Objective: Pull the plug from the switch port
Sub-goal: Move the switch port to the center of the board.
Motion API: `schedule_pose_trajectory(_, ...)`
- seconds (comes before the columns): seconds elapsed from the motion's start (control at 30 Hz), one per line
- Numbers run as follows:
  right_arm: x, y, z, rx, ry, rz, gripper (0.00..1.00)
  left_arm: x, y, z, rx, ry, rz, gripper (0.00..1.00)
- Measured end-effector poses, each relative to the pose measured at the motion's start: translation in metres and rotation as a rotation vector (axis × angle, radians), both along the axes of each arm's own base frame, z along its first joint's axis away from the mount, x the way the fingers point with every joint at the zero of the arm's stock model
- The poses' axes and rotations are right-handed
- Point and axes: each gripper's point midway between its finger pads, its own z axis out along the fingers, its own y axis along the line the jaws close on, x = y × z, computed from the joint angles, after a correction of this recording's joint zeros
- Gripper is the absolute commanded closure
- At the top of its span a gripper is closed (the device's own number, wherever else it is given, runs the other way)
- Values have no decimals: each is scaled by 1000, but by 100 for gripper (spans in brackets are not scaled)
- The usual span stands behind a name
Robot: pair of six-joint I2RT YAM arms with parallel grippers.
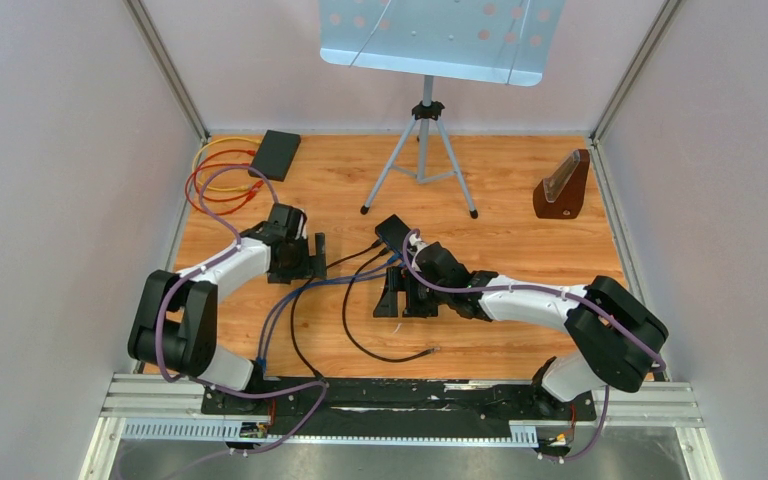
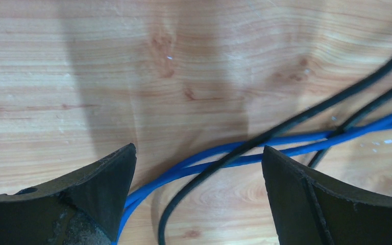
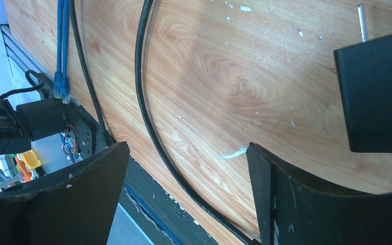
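Right hand (image 3: 187, 148): fingers are standing wide apart, gripping nothing, hovering low over the surface (image 3: 245, 76). One of the black cables (image 3: 148, 117) is curving across the wood through the gap between the fingers. The switch (image 3: 377, 92) is lying just off one finger, not touching it. From above it is sitting flat near mid-surface, turned on a diagonal, just far of this hand.

Left hand (image 2: 198, 153): fingers are fully apart and empty, low over the surface, left of the switch. The blue cables (image 2: 150, 185) and a black cable are crossing the wood under the gap.

Both cable sets are leaving the switch's near-left side and running toward the near-left. The plug in the port is too small to make out.

Room: a gap crossed by cables is separating the two hands. The tripod (image 1: 422, 150) legs are standing far of the switch, well apart from it. A second black box (image 1: 275, 155) is lying at the far-left corner. The rail (image 1: 400, 395) is bounding the near edge, and walls are closing in left and right.
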Motion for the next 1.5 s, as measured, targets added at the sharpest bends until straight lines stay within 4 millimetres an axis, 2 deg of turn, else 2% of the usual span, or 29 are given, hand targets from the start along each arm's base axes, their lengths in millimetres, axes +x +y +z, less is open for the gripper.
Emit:
schedule_pose_trajectory(0.23, 0, 0, 0, -1, 2, 1, 14, 1, -12, 29, -94, -82, -31, 0)
schedule_pose_trajectory(0.3, 0, 0, 0, -1, 2, 1, 14, 2, -11, 30, -94, -89, -30, 0)
schedule_pose_trajectory(0.67, -3, 0, -5, -6, 26, 6, 14, -7, -8, -1, -64, 33, -28, 0)
schedule_pose_trajectory(1.07, -1, -2, -15, -35, 40, -12, 14, -5, -13, 0, -74, 54, -50, 0)
schedule_pose_trajectory(1.13, 1, -3, -16, -43, 34, -27, 13, -6, -18, 0, -75, 51, -61, 0)
schedule_pose_trajectory(1.3, 8, -7, -18, -63, 28, -80, 12, -20, -50, 1, -88, 38, -157, 0)
schedule_pose_trajectory(1.5, 12, -8, -18, -68, 26, -115, 12, -34, -69, 2, -119, 39, -204, 0)
